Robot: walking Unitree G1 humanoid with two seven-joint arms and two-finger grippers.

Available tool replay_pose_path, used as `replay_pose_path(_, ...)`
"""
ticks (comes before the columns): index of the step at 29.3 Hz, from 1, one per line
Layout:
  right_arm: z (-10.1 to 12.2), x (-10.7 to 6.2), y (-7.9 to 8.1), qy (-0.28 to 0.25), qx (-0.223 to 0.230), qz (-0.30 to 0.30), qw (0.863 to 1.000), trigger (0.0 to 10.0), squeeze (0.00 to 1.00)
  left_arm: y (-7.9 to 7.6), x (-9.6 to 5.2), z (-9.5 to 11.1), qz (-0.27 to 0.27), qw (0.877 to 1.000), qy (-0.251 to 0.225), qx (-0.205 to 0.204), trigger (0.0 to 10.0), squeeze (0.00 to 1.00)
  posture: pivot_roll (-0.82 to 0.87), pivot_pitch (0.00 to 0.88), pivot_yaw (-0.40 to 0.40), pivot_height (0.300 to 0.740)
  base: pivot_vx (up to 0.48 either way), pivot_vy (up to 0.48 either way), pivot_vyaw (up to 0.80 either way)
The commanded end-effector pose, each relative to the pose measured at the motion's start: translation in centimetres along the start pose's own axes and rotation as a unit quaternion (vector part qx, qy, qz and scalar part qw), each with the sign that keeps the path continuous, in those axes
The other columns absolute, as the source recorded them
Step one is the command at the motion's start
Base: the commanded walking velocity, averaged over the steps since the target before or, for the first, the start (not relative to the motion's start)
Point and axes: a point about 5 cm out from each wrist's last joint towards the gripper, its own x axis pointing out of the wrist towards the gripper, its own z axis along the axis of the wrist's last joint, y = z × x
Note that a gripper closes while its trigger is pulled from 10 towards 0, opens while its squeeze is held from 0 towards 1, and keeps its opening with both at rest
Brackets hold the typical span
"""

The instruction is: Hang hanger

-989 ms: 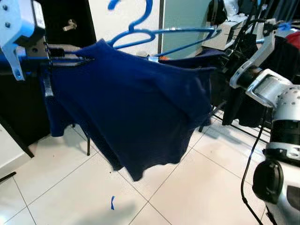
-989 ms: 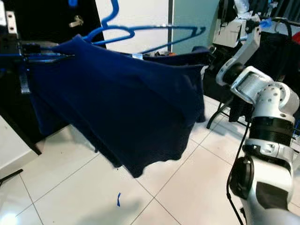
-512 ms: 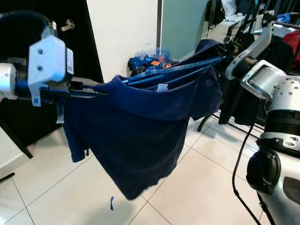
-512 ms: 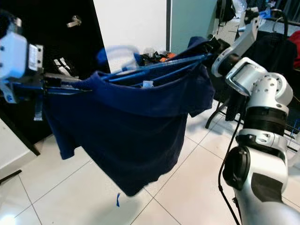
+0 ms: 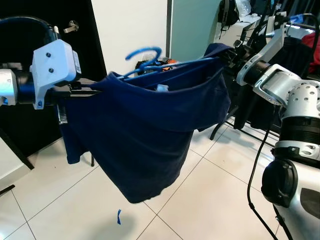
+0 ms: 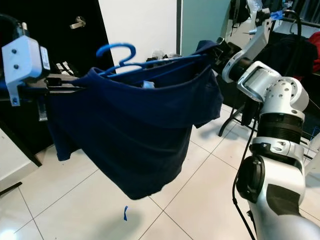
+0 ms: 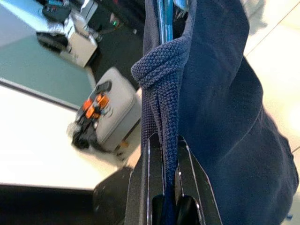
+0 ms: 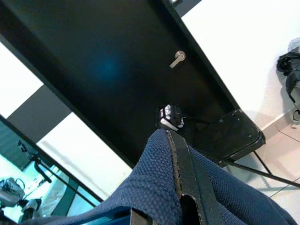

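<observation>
A blue plastic hanger [image 5: 172,66] carries a navy knit shirt [image 5: 145,130] and hangs in the air between my two arms. Its hook [image 5: 145,52] stands up near the middle. My left gripper [image 5: 89,91] is at the left end, shut on the shirt's shoulder only, with the hanger arm beyond the fingertips; the left wrist view shows its fingers [image 7: 151,187] pinching the fabric. My right gripper [image 6: 220,52] holds the other end, shut, mostly hidden by the sleeve. One of its fingers [image 8: 183,173] lies pressed into the knit.
A black door with a silver handle [image 5: 73,26] stands behind the left arm, a black chair [image 8: 225,136] before it. A clothes rack [image 5: 250,120] with dark garments is at the right. A grey case [image 7: 112,112] lies by the wall. A blue tape scrap [image 5: 119,216] marks the tiled floor.
The hanger has come down from its high, flat pose of a second ago. Its hook, blurred and low half a second ago, now stands upright. Both grippers are still shut at the ends.
</observation>
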Motion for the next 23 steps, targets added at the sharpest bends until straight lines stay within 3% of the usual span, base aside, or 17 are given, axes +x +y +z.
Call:
replay_pose_path(1,0.5,0.2,0.8,-0.001,-0.005,0.016,1.000,0.0,0.00,0.6,-1.1,-0.2,0.011,0.999,0.031,0.016,0.0,0.00,-0.01,0.031,0.007,0.740,0.000,0.000,0.00)
replay_pose_path(8,0.5,0.2,0.8,0.001,-0.007,0.019,1.000,0.0,0.00,0.5,-1.2,-0.8,0.003,0.999,0.051,0.019,0.0,0.00,-0.01,0.027,0.009,0.740,0.000,0.000,0.00)
replay_pose_path(12,0.3,0.3,0.9,0.006,-0.014,0.020,1.000,0.0,0.00,-0.1,-0.6,-0.7,-0.008,0.999,0.039,0.015,0.0,0.00,-0.01,0.026,0.009,0.740,0.000,0.000,0.00)
replay_pose_path(14,-1.0,1.0,1.5,0.030,-0.025,0.033,0.999,0.0,0.00,-0.8,0.7,-0.2,-0.013,1.000,0.008,0.007,0.0,0.00,-0.02,0.021,0.008,0.740,0.000,0.000,0.00)
replay_pose_path(17,-2.2,1.6,2.1,0.050,-0.029,0.046,0.997,0.0,0.00,-1.1,1.4,0.1,-0.017,1.000,-0.010,0.005,0.0,0.00,-0.02,0.018,0.007,0.740,0.000,0.000,0.00)
replay_pose_path(18,-3.7,2.2,3.1,0.076,-0.032,0.069,0.994,0.0,0.00,-1.5,2.1,0.5,-0.023,0.999,-0.028,0.004,0.0,0.00,-0.02,0.019,0.007,0.740,0.000,0.000,0.00)
replay_pose_path(23,-5.9,2.8,4.8,0.121,-0.041,0.112,0.985,0.0,0.00,-2.0,2.6,1.0,-0.040,0.998,-0.055,0.006,0.0,0.00,-0.02,0.021,0.008,0.740,0.000,0.000,0.00)
